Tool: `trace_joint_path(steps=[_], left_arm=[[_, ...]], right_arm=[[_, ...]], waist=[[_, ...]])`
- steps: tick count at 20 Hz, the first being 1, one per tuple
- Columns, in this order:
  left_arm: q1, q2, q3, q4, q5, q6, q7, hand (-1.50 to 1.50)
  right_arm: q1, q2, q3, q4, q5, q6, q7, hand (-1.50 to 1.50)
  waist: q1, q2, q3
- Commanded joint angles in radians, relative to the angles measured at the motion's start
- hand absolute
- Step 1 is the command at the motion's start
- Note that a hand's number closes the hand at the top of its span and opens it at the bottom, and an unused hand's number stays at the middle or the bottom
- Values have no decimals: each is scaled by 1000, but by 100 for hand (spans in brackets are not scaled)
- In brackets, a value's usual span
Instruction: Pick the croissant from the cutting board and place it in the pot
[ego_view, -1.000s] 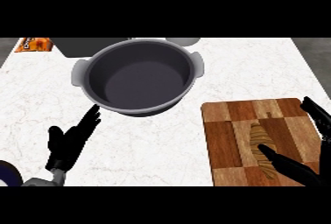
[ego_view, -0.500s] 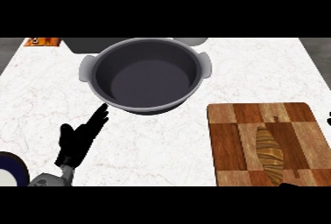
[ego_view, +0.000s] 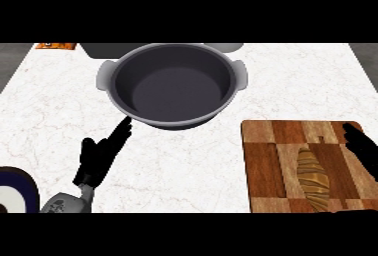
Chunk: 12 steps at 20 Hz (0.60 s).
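The croissant (ego_view: 313, 178), brown and striped, lies lengthwise on the wooden cutting board (ego_view: 267, 165) at the lower right. My right hand (ego_view: 362, 150) comes in at the right edge, over the board's right side. It is open and just right of the croissant, not holding it. The grey pot (ego_view: 171, 84) stands empty at the top middle, with a handle on each side. My left hand (ego_view: 99, 156) rests open on the counter at the lower left, fingers pointing up toward the pot's near rim.
A dark blue and white plate (ego_view: 10, 192) shows at the lower left corner. An orange item (ego_view: 57, 46) lies at the far left edge, and a grey object (ego_view: 103, 49) sits behind the pot. White marble counter lies between pot and board.
My right hand slid off toward the right edge, nearly out of view, and now shows again beside the croissant. The croissant stays on the board. The left hand has barely moved.
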Motion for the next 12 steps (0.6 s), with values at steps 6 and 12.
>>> trace_joint_path(steps=[6, 12], left_arm=[[-7, -20, 60, 23, -11, -46, 16, 0], [-12, -42, 94, 48, -33, -77, -19, 0]], right_arm=[[-98, 115, 29, 299, 94, 190, -53, -150], [32, 146, -98, 341, 118, 229, -262, -150]], waist=[[-10, -2, 0], [-19, -3, 0]])
